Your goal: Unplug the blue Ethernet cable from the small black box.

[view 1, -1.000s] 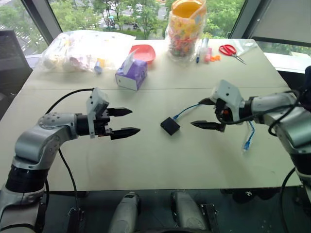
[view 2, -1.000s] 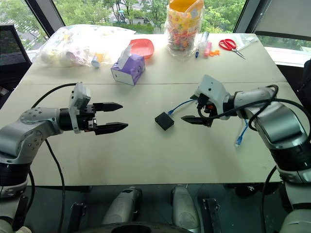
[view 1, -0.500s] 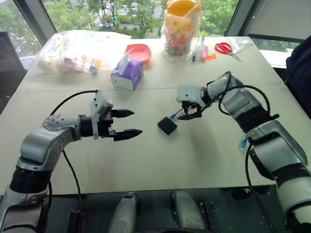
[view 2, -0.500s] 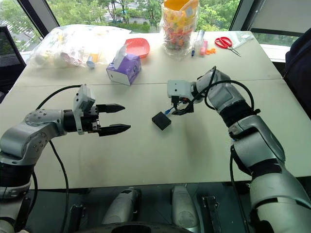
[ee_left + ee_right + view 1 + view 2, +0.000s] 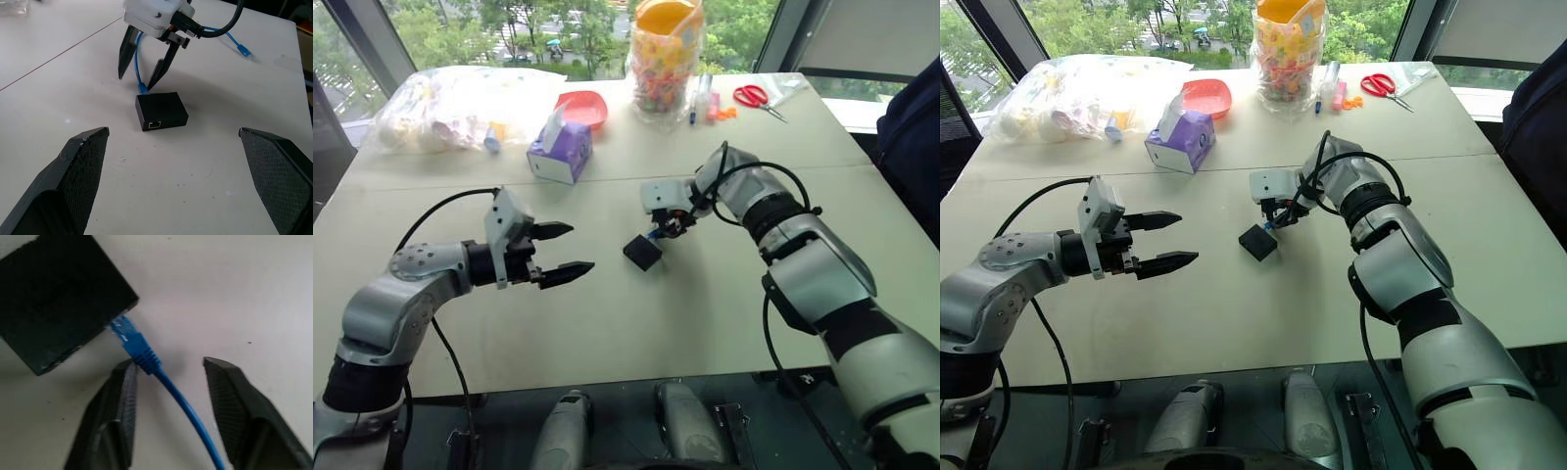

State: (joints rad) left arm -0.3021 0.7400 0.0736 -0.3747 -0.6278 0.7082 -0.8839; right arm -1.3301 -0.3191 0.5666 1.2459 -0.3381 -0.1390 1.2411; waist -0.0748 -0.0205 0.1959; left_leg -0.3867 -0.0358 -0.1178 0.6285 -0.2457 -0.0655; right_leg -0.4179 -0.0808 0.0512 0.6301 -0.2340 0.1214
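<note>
Right gripper (image 5: 168, 377) astride blue Ethernet cable (image 5: 161, 377)

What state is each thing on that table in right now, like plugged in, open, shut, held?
blue Ethernet cable: plugged into the box, lying between the right gripper's fingers, not clamped.
small black box: flat on the table, a second port empty.
right gripper: fingers apart, straddling the cable next to the plug.
left gripper: open, holding nothing, pointing at the box.
tissue box: open, a tissue sticking out.
scissors: lying closed.
</note>
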